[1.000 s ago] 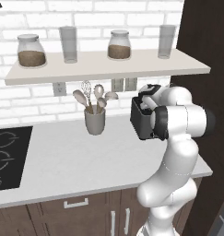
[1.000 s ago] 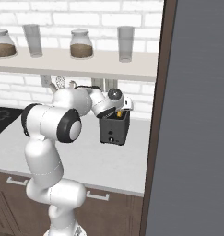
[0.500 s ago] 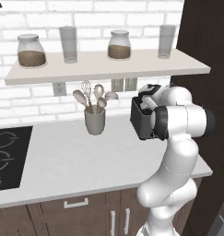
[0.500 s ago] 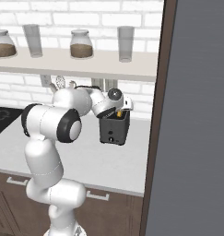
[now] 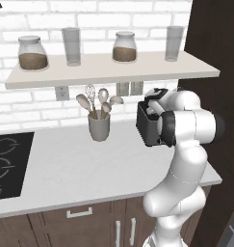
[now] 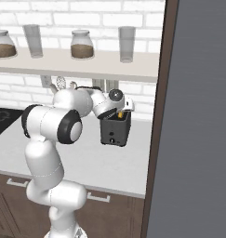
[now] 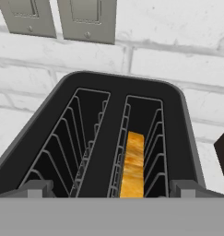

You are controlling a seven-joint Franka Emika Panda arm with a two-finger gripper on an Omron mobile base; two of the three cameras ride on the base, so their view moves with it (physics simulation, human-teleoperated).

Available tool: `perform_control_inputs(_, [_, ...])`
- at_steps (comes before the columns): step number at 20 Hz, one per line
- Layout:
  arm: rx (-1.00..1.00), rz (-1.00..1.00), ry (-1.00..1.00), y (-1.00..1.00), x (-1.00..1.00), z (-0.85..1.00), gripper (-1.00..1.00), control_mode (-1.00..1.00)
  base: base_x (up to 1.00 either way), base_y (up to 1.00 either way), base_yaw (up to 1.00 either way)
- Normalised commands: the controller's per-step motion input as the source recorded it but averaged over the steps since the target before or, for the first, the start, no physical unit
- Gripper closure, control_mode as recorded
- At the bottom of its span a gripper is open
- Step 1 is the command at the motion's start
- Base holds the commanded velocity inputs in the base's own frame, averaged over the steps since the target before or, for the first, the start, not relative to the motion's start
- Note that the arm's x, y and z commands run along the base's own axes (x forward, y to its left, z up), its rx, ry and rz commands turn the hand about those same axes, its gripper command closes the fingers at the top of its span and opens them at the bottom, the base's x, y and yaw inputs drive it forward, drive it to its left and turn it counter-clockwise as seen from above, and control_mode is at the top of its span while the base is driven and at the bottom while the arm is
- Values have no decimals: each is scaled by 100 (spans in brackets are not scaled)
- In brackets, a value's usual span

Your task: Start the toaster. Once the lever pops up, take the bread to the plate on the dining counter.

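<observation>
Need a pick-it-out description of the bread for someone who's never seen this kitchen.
Find the white worktop under the wall shelf; the black toaster stands by the dark tall cabinet. The bread stands upright in one of its two slots, golden orange; the other slot is bare wire.

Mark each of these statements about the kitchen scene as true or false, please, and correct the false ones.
1. The bread stands in the right slot of the toaster, seen from the hand. True.
2. The other slot holds a second slice. False: it is empty.
3. The cup of utensils stands on the shelf. False: it stands on the worktop, below the shelf.
4. Two jars and two glasses are on the shelf. True.
5. The gripper is above the toaster. True.
</observation>
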Motion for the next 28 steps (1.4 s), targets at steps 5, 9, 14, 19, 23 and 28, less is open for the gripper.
perform_control_inputs(5, [0, 0, 0, 0, 0, 0, -100, -100, 0, 0, 0])
perform_control_inputs(9, [0, 0, 0, 0, 0, 0, -100, -100, 0, 0, 0])
perform_control_inputs(14, [0, 0, 0, 0, 0, 0, -100, -100, 0, 0, 0])
perform_control_inputs(19, [0, 0, 0, 0, 0, 0, -100, -100, 0, 0, 0])
perform_control_inputs(23, [0, 0, 0, 0, 0, 0, -100, -100, 0, 0, 0])
perform_control_inputs(28, [0, 0, 0, 0, 0, 0, -100, -100, 0, 0, 0])
